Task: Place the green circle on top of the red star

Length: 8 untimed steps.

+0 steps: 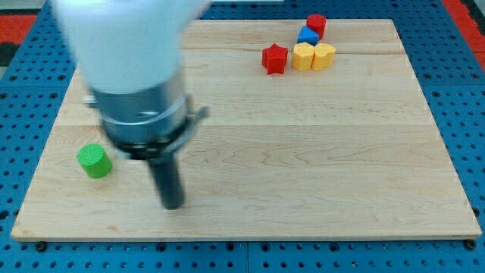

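Observation:
The green circle (94, 161) lies near the board's left edge, in the view's lower left. The red star (275, 58) lies far off at the view's upper middle right. My tip (173, 203) rests on the board to the right of the green circle and a little below it, a clear gap away and not touching it. The arm's white and grey body (136, 68) hangs over the upper left of the board and hides the wood beneath it.
A cluster sits just right of the red star: a yellow block (303, 56), a second yellow block (323, 55), a blue block (308, 35) and a red block (316, 24). The wooden board (303, 167) lies on a blue perforated table.

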{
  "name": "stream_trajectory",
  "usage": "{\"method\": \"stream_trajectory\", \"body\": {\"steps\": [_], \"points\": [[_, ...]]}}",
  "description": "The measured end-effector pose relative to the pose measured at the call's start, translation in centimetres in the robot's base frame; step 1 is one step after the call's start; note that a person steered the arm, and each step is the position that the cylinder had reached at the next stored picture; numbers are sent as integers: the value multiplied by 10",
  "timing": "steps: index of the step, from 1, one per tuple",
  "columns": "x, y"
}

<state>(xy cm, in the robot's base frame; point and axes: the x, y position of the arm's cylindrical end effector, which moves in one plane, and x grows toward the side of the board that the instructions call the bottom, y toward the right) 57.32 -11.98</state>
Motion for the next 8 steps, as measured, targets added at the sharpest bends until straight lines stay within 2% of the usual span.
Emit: {"method": "stream_trajectory", "body": {"steps": [2, 6, 8], "points": [[-14, -82], [-91, -96], [-91, -132]]}}
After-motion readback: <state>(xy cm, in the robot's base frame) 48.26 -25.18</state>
